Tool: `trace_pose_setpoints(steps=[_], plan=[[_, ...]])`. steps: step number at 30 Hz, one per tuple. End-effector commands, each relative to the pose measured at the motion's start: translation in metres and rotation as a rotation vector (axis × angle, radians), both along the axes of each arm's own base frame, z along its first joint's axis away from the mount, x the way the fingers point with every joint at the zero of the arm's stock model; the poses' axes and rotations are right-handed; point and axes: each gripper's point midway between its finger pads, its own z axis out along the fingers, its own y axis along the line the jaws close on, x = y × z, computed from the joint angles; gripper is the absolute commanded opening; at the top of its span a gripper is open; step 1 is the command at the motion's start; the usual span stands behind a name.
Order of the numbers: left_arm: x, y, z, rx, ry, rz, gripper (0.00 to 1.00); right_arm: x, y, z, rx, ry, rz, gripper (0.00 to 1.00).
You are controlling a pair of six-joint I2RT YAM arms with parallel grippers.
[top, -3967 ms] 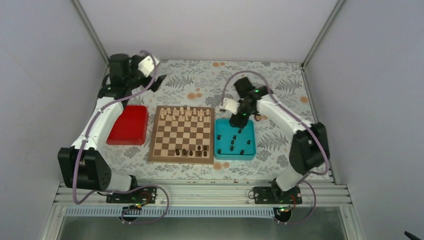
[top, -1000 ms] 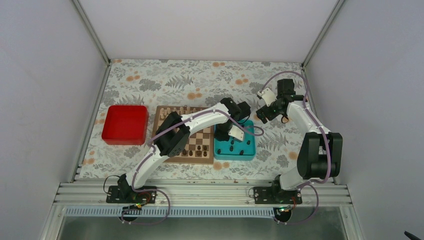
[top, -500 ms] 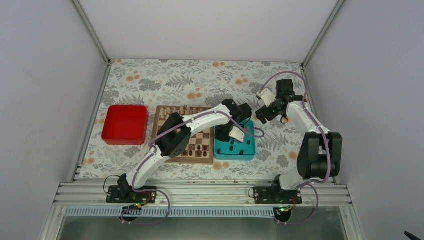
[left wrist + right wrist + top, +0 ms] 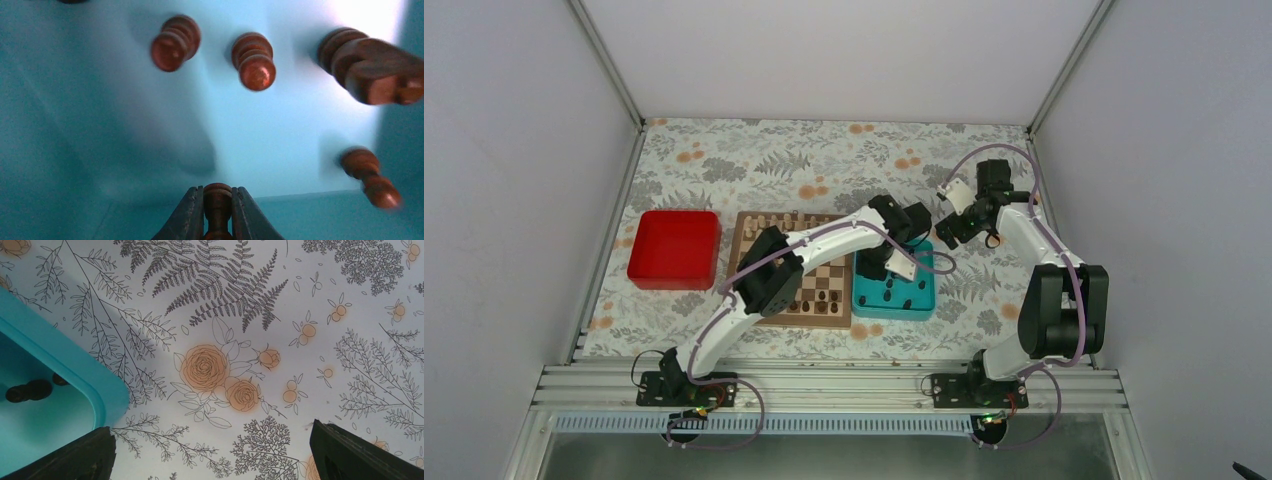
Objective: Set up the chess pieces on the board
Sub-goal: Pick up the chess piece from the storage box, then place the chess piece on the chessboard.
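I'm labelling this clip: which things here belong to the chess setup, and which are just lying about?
Job: dark chess pieces, one pinched in the left gripper; chessboard; teal tray holding them.
Lying about: red tray; floral tablecloth; open right gripper, idle.

In the left wrist view, the left fingers [image 4: 190, 215] and the dark chess piece [image 4: 217, 197] pinched between them run off the bottom edge. The loose pieces [image 4: 255, 62] beyond are blurred, and a larger piece [image 4: 375, 67] is cut by the right edge.

In the right wrist view, only the tips of the right fingers [image 4: 345, 450] show at the lower corners. The teal tray [image 4: 75, 370] runs off the left edge.

From above, the left arm [image 4: 824, 240] covers the middle and far right of the board [image 4: 834, 318]. Its wrist hides the left fingers. The board's near-row pieces [image 4: 822, 296] are too small to tell by kind.
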Motion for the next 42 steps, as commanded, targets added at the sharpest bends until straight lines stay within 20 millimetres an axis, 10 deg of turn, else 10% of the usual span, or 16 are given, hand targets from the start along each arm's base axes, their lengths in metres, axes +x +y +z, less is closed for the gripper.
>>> trace_pose_setpoints(steps=[1, 10, 17, 24, 32, 42], plan=[[0.004, -0.010, 0.044, -0.082, -0.065, 0.006, 0.08, -0.004, 0.004, 0.003, 0.001, -0.011, 0.021, 1.00], [0.005, -0.014, 0.053, -0.114, -0.070, 0.014, 0.06, -0.004, 0.004, 0.002, 0.000, -0.006, 0.018, 1.00], [0.023, 0.007, 0.097, -0.170, -0.149, 0.069, 0.06, -0.005, 0.001, 0.000, -0.011, 0.000, 0.015, 1.00], [0.056, 0.102, 0.130, -0.215, -0.218, 0.282, 0.07, -0.005, 0.000, -0.001, -0.019, 0.002, 0.010, 1.00], [0.023, 0.227, 0.091, -0.147, -0.174, 0.489, 0.07, -0.004, -0.003, 0.000, -0.032, 0.004, -0.004, 1.00], [-0.039, 0.274, 0.047, -0.157, -0.097, 0.562, 0.07, -0.003, -0.006, -0.005, -0.047, 0.015, -0.011, 1.00]])
